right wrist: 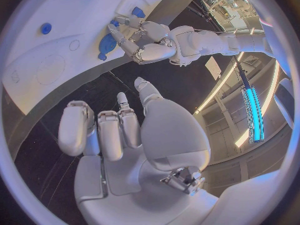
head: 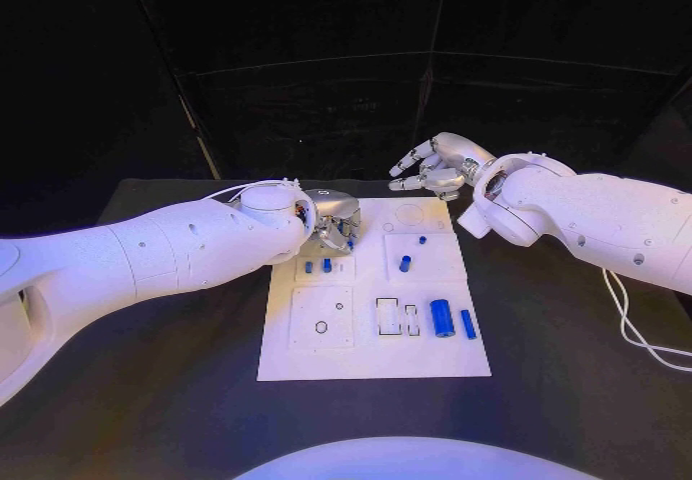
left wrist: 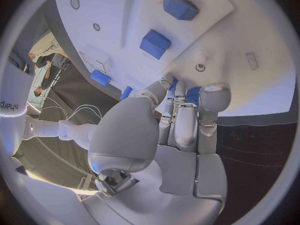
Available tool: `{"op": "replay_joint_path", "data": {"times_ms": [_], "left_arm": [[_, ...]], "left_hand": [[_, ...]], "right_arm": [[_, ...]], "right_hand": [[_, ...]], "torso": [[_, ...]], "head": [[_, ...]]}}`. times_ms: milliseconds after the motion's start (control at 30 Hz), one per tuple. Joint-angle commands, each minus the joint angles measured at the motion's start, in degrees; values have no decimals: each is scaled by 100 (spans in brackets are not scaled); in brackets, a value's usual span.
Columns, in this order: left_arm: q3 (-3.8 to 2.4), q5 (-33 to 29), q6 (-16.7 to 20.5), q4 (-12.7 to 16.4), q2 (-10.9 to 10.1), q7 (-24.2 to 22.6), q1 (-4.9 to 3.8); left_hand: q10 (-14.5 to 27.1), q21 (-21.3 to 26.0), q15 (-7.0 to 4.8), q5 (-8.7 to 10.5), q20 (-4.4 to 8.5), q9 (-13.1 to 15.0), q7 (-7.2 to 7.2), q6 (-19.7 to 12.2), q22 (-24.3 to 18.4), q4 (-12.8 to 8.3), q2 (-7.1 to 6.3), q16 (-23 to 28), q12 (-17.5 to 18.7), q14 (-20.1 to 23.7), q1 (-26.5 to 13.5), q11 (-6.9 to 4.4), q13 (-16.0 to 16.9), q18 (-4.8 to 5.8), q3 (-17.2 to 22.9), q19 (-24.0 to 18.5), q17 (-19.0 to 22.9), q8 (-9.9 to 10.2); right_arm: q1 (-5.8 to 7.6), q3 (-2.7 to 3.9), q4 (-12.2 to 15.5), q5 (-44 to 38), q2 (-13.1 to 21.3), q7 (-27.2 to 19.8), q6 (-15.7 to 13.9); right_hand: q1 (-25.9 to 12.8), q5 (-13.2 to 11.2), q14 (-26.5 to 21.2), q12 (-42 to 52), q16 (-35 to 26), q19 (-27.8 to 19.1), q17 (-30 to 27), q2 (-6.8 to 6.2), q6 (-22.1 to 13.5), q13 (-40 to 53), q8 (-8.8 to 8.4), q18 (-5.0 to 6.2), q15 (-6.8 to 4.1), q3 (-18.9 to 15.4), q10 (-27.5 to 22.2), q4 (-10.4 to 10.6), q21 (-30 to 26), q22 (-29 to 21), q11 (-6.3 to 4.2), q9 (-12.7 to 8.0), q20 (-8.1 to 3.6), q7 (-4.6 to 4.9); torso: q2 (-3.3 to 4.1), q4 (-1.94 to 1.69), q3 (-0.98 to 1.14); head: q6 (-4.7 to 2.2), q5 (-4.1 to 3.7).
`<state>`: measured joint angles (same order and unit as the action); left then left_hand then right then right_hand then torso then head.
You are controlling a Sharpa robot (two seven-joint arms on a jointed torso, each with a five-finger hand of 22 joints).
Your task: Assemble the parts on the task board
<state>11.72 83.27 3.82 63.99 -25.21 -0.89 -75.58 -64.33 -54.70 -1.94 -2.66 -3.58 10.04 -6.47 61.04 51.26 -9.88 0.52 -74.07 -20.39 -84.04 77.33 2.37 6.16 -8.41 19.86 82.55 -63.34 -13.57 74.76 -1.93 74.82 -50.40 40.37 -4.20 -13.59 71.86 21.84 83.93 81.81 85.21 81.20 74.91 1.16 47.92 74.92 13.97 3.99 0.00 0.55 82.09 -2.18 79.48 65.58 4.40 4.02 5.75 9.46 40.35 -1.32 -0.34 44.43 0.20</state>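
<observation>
The white task board (head: 289, 360) lies mid-table. My left hand (head: 335, 215) is down over its far left corner, fingertips (left wrist: 215, 96) curled onto the plate. They pinch a small blue part (left wrist: 192, 95) there, also seen as blue part (right wrist: 106, 42) under that left hand (right wrist: 150, 37). My right hand (head: 440, 165) hovers past the board's far edge, fingers spread and holding nothing. Other blue parts stand in the board: two short pegs (head: 317, 266), a peg (head: 405, 264), a small stud (head: 423, 240). A thick cylinder (head: 441, 318) and a thinner bar (head: 467, 323) lie at the right.
Empty recesses mark the board: a round one (head: 410, 212) at the far right, a rectangular slot (head: 388, 315), and small holes (head: 320, 326) in the near left panel. A white cable (head: 635, 330) trails over the black table at the right.
</observation>
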Motion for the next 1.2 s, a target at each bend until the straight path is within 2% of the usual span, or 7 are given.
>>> {"op": "replay_joint_path", "data": {"times_ms": [33, 500, 867, 1067, 1200], "left_arm": [[22, 115, -35, 18, -16, -31, 34], [-3, 67, 387, 265, -211, -148, 37], [-70, 32, 739, 663, -565, -193, 40], [-126, -24, 744, 880, -808, -139, 42], [-143, -83, 712, 1016, -1005, -82, 43]], "left_hand": [[-34, -44, -41, -7, 24, 11, -4, 31, 17, 5, 66, -24, -12, -152, 43, 9, 4, 88, 36, 37, -9, -17], [-43, -74, -35, -7, 32, -20, -23, 24, 57, -18, 21, -42, 61, -154, 9, 26, -21, 102, 83, 43, -22, 36], [-50, -79, -24, -7, 30, -46, -44, 17, 69, -42, 0, -59, 113, -154, 2, 42, -39, 108, 138, 41, -39, 78], [-57, -84, -21, -6, 29, -51, -46, 23, 76, -46, -12, -58, 123, -153, -7, 44, -42, 110, 147, 42, -34, 84], [-60, -85, -20, -6, 29, -53, -48, 26, 77, -46, -18, -61, 127, -154, -13, 46, -43, 111, 149, 42, -38, 87]], "right_arm": [[11, 3, 3, -3, -4, -55, 8], [11, 3, 3, -3, 6, -59, 4], [10, 3, -11, -3, 18, -63, 2], [10, 3, -12, -3, 24, -64, 4], [10, 3, -12, -3, 33, -63, 3]], "right_hand": [[-15, 36, 395, -6, -22, -9, 548, 61, -39, 449, 28, 55, -28, -6, -12, 48, -34, -6, -2, -8, -17, 3], [-16, 38, 395, -4, -21, -9, 549, 62, -39, 451, 29, 55, -28, -6, -10, 49, -34, -5, -2, -8, -17, 3], [-16, 38, 395, -4, -21, -9, 549, 62, -39, 451, 29, 55, -28, -6, -10, 49, -34, -5, -2, -8, -17, 3], [-16, 38, 395, -4, -21, -9, 549, 62, -39, 451, 29, 55, -28, -6, -10, 49, -34, -5, -2, -8, -17, 3], [-16, 38, 395, -4, -21, -9, 549, 62, -39, 451, 29, 55, -28, -6, -10, 49, -34, -5, -2, -8, -17, 3]], "torso": [[-1, -10, 1], [-3, -13, -2], [0, -13, -9], [-2, -14, -5], [-2, -12, -4]], "head": [[3, 0], [-20, 8], [-35, 10], [-38, 26], [-33, 31]]}}
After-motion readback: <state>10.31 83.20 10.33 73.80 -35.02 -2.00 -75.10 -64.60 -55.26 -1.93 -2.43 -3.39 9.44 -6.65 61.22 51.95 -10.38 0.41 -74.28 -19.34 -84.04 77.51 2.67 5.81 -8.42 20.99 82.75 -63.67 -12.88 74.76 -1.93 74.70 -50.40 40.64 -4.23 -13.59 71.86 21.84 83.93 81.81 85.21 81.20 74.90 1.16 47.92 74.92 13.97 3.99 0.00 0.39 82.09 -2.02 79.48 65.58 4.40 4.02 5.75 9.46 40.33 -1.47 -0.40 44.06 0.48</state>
